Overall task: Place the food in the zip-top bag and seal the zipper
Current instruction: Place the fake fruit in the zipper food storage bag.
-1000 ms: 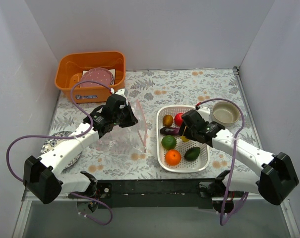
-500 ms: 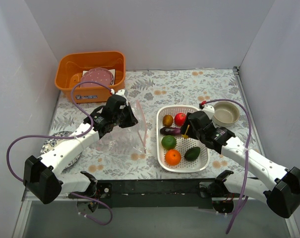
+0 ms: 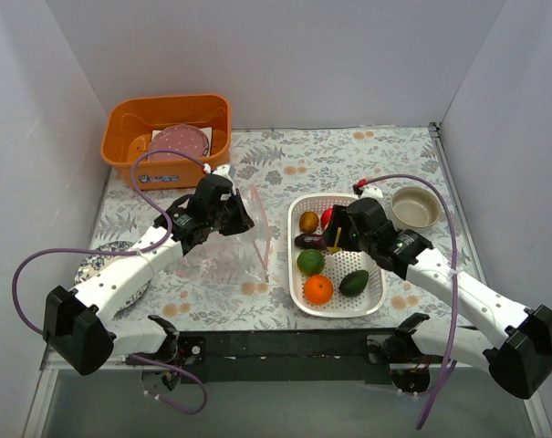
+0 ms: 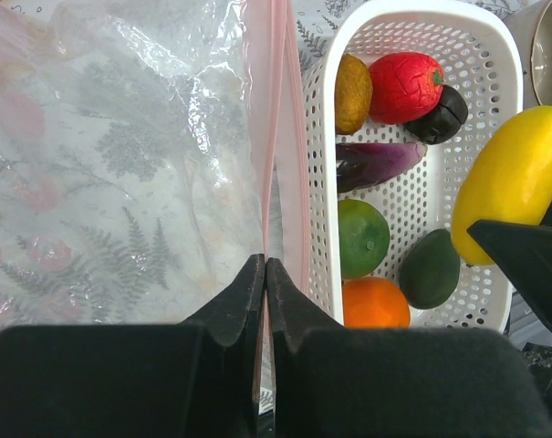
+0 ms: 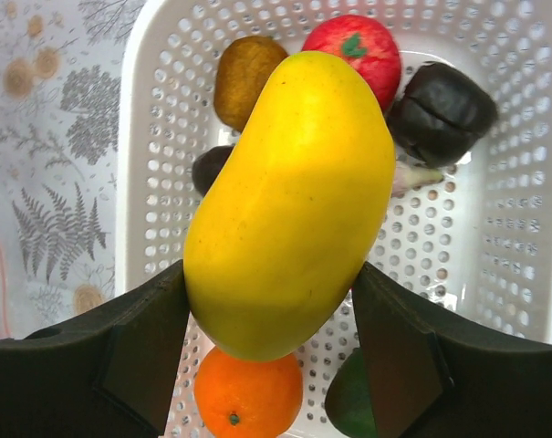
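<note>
My left gripper [image 3: 236, 215] is shut on the pink zipper [image 4: 277, 137] at the mouth of the clear zip-top bag [image 4: 139, 155]. The bag lies on the table left of the white basket [image 3: 381, 283]. My right gripper [image 5: 271, 274] is shut on the yellow mango [image 5: 289, 201] and holds it above the basket [image 5: 139, 182]. In the basket lie an orange [image 4: 376, 303], a green lime [image 4: 362, 237], an avocado [image 4: 431, 269], a purple eggplant [image 4: 376, 162], a red apple [image 4: 403, 87], a brown kiwi [image 4: 351, 91] and a dark piece [image 4: 440, 114].
An orange bin [image 3: 120, 137] holding a pink plate [image 3: 178, 143] stands at the back left. A metal bowl [image 3: 415, 208] sits right of the basket. A speckled plate [image 3: 98, 265] lies at the left edge. White walls enclose the table.
My right gripper has risen from the basket with the mango and shifted a little left. The left arm and the bag have not moved.
</note>
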You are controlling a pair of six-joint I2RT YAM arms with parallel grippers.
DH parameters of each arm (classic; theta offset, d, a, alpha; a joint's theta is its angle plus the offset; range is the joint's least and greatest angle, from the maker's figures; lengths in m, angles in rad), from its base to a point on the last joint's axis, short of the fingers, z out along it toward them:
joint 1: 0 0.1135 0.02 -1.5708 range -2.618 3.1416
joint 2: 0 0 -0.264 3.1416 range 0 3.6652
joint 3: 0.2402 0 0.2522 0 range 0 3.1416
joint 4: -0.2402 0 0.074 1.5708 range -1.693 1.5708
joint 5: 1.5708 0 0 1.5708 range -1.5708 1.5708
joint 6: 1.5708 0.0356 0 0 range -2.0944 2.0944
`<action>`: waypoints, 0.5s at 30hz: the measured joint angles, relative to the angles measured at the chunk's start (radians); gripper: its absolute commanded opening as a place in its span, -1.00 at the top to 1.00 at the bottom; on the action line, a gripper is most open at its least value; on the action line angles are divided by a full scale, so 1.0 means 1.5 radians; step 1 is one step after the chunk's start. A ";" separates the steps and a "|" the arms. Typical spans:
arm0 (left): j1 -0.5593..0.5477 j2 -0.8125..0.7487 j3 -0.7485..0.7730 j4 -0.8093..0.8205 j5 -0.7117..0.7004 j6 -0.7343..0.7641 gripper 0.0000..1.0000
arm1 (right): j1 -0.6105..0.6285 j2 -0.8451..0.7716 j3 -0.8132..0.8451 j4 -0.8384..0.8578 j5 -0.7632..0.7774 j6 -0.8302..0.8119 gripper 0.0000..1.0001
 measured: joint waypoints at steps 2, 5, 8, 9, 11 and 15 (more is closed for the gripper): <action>0.000 0.000 0.000 0.000 0.000 0.000 1.00 | 0.000 0.010 0.002 0.012 -0.026 -0.012 0.30; 0.000 0.000 0.000 0.000 0.000 0.000 1.00 | 0.000 0.018 0.002 0.032 -0.076 -0.033 0.31; 0.000 0.000 0.000 0.000 0.001 0.000 1.00 | 0.000 0.017 0.002 0.070 -0.139 -0.058 0.32; 0.000 0.000 0.000 0.000 0.001 0.000 1.00 | 0.000 0.017 0.002 0.085 -0.161 -0.068 0.31; 0.000 0.000 0.000 0.000 0.001 0.000 1.00 | 0.000 0.017 0.002 0.117 -0.215 -0.084 0.32; 0.000 0.000 0.000 0.000 0.001 0.000 1.00 | 0.002 0.024 0.002 0.171 -0.315 -0.114 0.34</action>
